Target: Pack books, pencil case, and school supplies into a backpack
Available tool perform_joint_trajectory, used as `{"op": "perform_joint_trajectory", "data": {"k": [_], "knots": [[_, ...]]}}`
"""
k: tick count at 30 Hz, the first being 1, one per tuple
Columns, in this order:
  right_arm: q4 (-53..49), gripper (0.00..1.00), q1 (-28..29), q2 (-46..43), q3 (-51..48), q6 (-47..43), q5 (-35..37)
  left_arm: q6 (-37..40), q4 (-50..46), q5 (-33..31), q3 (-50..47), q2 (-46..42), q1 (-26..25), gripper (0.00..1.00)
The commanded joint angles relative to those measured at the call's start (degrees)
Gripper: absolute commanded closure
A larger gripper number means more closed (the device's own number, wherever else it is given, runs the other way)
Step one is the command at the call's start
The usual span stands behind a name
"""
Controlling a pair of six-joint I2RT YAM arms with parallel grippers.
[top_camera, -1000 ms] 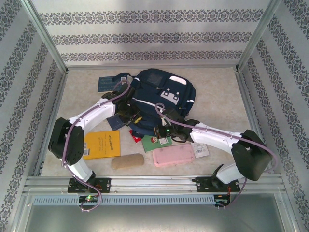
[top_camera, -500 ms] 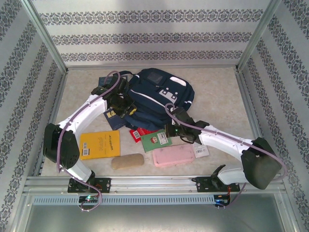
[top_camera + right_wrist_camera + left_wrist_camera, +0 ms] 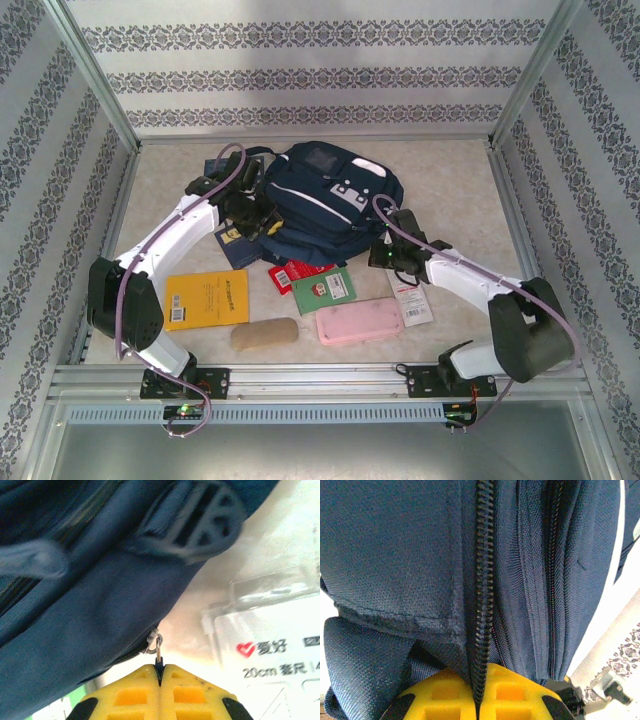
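Two grippers worked the backpack point(image 3: 325, 190), which lay toward the back of the table point(image 3: 450, 180). On the left, the left gripper point(image 3: 479, 702) was clamped shut on the zipper track point(image 3: 482, 605), apparently bracing the fabric. On the right, the right gripper point(image 3: 160, 672) pinched the zipper pull point(image 3: 158, 650), likely to draw the bag open. In front, the books point(image 3: 207, 298) and pencil case point(image 3: 358, 322) lay unpacked.

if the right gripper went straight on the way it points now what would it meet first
The large navy blue fabric backpack: the right gripper, shut on its small metal zip pull, points straight into the cloth, seemingly right ahead.
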Motion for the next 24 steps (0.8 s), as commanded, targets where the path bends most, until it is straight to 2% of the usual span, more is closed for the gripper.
{"op": "perform_joint_trajectory", "data": {"k": [1,5,7,9,11,16,21,24], "knots": [[-0.87,1.00,-3.28,2.49,0.52,1.20,3.67,1.11,-0.15,-0.22,2.83,-2.81,1.56,1.00],[-2.94,1.00,-3.77,5.00,4.05,0.36,6.37,2.19,0.93,0.66,2.52,-2.15,1.54,1.00],[-4.76,0.89,-4.34,6.19,5.64,0.69,8.37,2.75,1.16,0.71,2.56,-1.99,1.53,1.00],[-5.51,0.84,-4.45,6.48,6.46,0.60,9.08,2.87,1.81,1.16,2.56,-1.92,1.53,1.00],[-6.00,0.72,-4.33,5.67,7.03,-0.30,7.79,3.04,2.54,1.77,2.89,-1.69,1.57,1.00],[-9.65,0.51,-2.40,-1.69,6.35,-2.43,8.37,6.49,3.97,4.49,6.72,1.68,1.61,1.00],[-13.36,0.45,-1.16,-10.19,4.16,-4.76,6.39,15.93,-3.06,3.81,15.20,7.78,2.27,1.00],[-16.16,0.44,1.01,-13.11,4.78,-8.00,5.04,19.18,-4.62,3.25,15.20,8.26,3.10,1.00]]}}
